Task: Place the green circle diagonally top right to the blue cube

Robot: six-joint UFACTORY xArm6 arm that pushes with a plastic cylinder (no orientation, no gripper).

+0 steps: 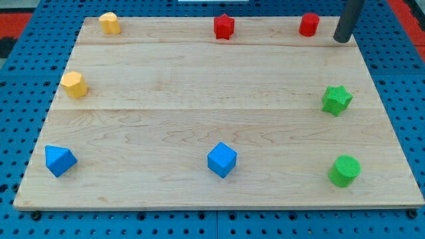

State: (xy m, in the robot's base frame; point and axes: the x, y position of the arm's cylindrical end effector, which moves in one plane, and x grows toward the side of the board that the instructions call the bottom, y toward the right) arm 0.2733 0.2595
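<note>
The green circle (344, 170) lies near the view's bottom right corner of the wooden board (199, 86). The blue cube (222, 159) sits at the bottom middle, well to the left of the green circle. My tip (341, 40) is at the view's top right, just right of the red cylinder (309, 24), far above the green circle and touching no block.
A green star (337, 99) sits at the right, above the green circle. A red star (224, 26) is at top middle. Two yellow blocks are at top left (109, 23) and left (74, 85). A blue block (60, 160) is at bottom left.
</note>
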